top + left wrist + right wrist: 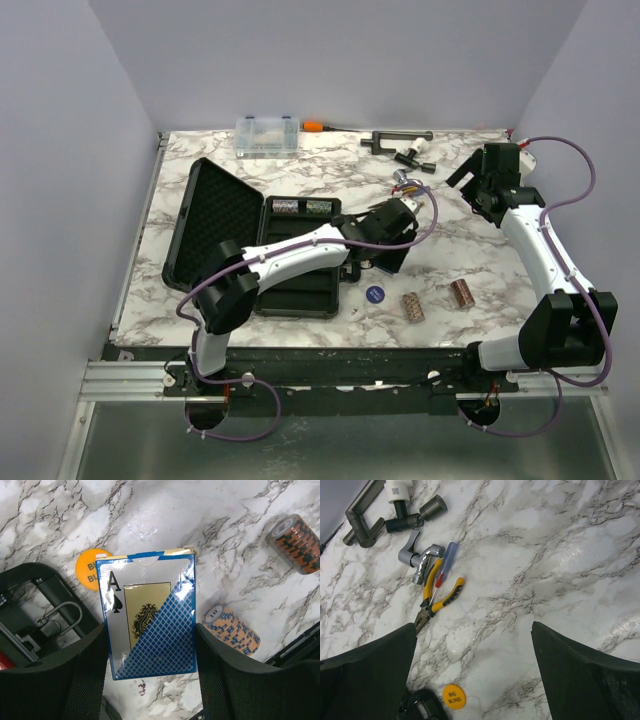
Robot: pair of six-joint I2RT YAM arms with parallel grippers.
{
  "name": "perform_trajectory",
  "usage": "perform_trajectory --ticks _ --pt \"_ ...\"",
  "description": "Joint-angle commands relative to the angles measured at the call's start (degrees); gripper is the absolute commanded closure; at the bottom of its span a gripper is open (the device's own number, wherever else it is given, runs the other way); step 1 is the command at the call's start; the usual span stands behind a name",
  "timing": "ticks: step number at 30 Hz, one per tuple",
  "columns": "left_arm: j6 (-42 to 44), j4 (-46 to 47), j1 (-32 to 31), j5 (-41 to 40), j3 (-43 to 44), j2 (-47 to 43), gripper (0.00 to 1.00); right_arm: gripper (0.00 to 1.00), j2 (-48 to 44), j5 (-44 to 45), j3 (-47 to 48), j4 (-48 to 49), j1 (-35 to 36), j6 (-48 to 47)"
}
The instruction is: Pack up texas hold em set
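The black foam-lined case (pixel 215 225) lies open at the left, with two chip rolls (pixel 300 206) in its base. My left gripper (pixel 392 232) is just right of the case and shut on the blue card deck (pixel 150 620), its fingers (pixel 80 675) pressing both long sides. An orange disc (pixel 87 570) peeks out behind the deck, and it also shows in the right wrist view (pixel 454 696). Two brownish chip rolls (pixel 412 306) (pixel 461 293) and a blue disc (pixel 375 294) lie on the table. My right gripper (pixel 474 630) is open and empty at the far right (pixel 485 178). I see a bit of the red deck in the case.
Yellow-handled pliers (pixel 436 596), a screwdriver (pixel 446 566) and metal fittings (pixel 400 148) lie at the back. A clear organiser box (pixel 267 135) stands at the back left. The case handle (pixel 47 612) is beside my left fingers. Grey walls enclose the table.
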Motion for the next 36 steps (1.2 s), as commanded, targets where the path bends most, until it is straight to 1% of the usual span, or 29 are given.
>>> perform_trajectory --ticks 1,11,17,21,27,36 --pt "-0.79 1.89 -0.30 -0.15 -4.62 -5.61 0.62 0.00 -0.44 0.22 -0.55 0.44 -0.21 0.32" --pt "-1.67 1.85 -0.09 -7.13 -14.59 -15.84 0.63 0.00 -0.20 -0.34 -0.53 0.62 -0.24 0.29" --pt "-2.07 1.56 1.14 -11.05 -20.22 -21.46 0.63 0.00 0.07 -1.13 -0.45 0.70 -0.23 0.24" --pt "-1.47 1.28 2.34 -12.15 -23.27 -25.17 0.63 0.00 0.17 -1.84 -0.58 1.03 -0.24 0.21" --pt "-0.54 0.28 5.20 -13.56 -27.37 -31.06 0.63 0.00 0.61 -3.16 -0.81 1.57 -0.20 0.28" --pt "-1.39 -1.80 13.07 -19.42 -36.19 -39.56 0.63 0.00 0.97 -5.23 -1.03 1.82 -0.22 -0.06"
